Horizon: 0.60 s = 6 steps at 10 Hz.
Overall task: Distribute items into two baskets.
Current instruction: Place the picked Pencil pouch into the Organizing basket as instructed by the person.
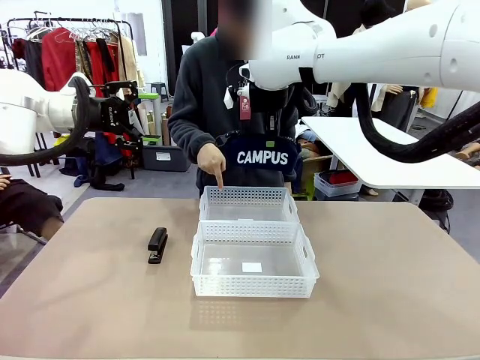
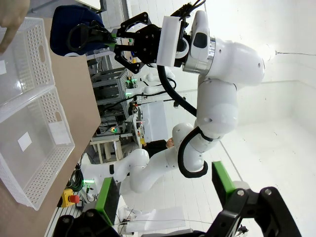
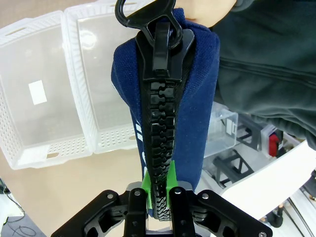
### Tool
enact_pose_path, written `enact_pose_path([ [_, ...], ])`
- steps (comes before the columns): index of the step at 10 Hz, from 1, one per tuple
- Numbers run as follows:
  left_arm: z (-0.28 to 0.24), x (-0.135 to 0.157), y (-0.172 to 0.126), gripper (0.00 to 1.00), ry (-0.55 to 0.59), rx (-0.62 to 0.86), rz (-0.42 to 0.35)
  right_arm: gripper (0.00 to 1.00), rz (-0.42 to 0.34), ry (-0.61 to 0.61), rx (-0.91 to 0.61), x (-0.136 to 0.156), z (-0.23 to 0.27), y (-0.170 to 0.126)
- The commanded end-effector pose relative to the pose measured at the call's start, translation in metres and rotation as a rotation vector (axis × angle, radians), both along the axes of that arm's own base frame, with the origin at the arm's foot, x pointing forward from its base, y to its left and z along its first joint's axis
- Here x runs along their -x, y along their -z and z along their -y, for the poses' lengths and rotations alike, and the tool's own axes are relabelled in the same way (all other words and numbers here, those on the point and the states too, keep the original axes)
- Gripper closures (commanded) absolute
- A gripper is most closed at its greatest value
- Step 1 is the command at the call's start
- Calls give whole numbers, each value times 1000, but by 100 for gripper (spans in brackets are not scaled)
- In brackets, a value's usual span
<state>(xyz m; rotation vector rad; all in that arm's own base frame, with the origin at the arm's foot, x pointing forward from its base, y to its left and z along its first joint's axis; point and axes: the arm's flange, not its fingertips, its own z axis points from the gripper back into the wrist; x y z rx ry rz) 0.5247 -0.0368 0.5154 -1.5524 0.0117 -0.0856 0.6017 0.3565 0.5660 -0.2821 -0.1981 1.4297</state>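
Table (image 1: pixel 375 300), near edge to far.

Larger basket (image 1: pixel 253 262) sat nearest me. A white label (image 1: pixel 252 267) lay on its floor; I could read no print on it.

Stapler (image 1: pixel 157 245) lay flat on the table to the robot's left of this basket, apart from it.

Smaller basket (image 1: pixel 247 204) stood directly behind the larger one, the long sides touching or nearly so.

Person's hand (image 1: pixel 212 161) pointed one finger down at the smaller basket's far left corner.

Pouch (image 1: pixel 262 157) hung in the air just past the smaller basket's far rim, in front of the person's torso. "CAMPUS" read clearly in white capitals.

Right gripper (image 3: pixel 159 180): I noted the green pads pressed together on the zip edge of the pouch, which it held from above; black zip pull at the far end.

The right arm casing showed partial lettering, "RANK" and "OT".

Left gripper (image 1: pixel 129 112): raised off the table at far left, fingers wide apart, nothing between them.

A red tag hung at the person's chest; its print was too small to read.
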Motion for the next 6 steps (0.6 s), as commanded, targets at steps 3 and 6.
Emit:
enact_pose_path([
  [3,-1,1,-1,0,-2,2,1,100,15,-11,-7,-1,-1,-5],
  [6,-1,1,-1,0,-2,2,1,100,15,-11,-7,-1,-1,-5],
])
